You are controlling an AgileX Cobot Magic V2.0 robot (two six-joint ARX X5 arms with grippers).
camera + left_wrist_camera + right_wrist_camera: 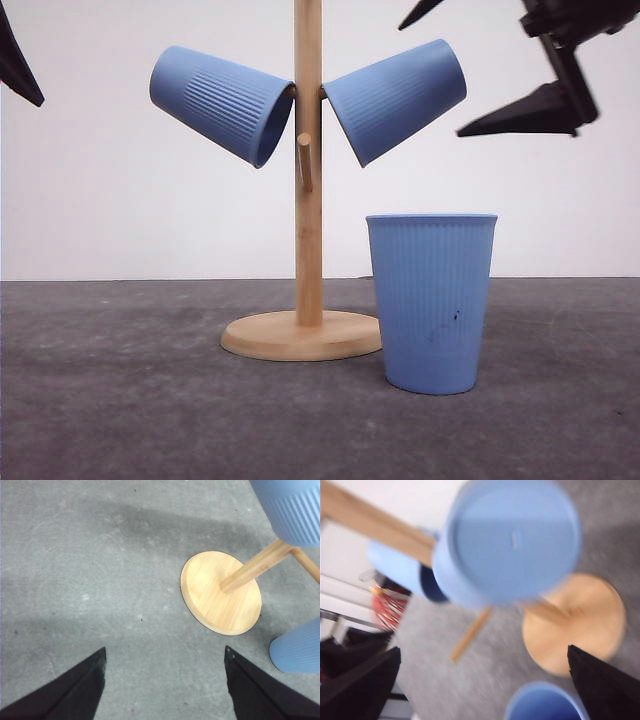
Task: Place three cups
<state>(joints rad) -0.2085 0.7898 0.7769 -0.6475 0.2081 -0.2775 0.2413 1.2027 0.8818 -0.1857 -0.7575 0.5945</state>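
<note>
Two light-blue ribbed cups (pixel 222 102) (pixel 395 97) are being held tilted on the pegs of the tall wooden stand (pixel 308 200). The third light-blue cup (pixel 432 302), with dark specks, is being left upright on the grey table (pixel 120 390), just beside the stand's round base. Both black grippers (pixel 165 680) (pixel 485 680) are being kept spread wide and empty. The stand could be tipped if the hanging cups are bumped.

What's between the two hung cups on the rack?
In the front view, the wooden pole stands between the left hung cup and right hung cup, with a bare peg just below.
</note>
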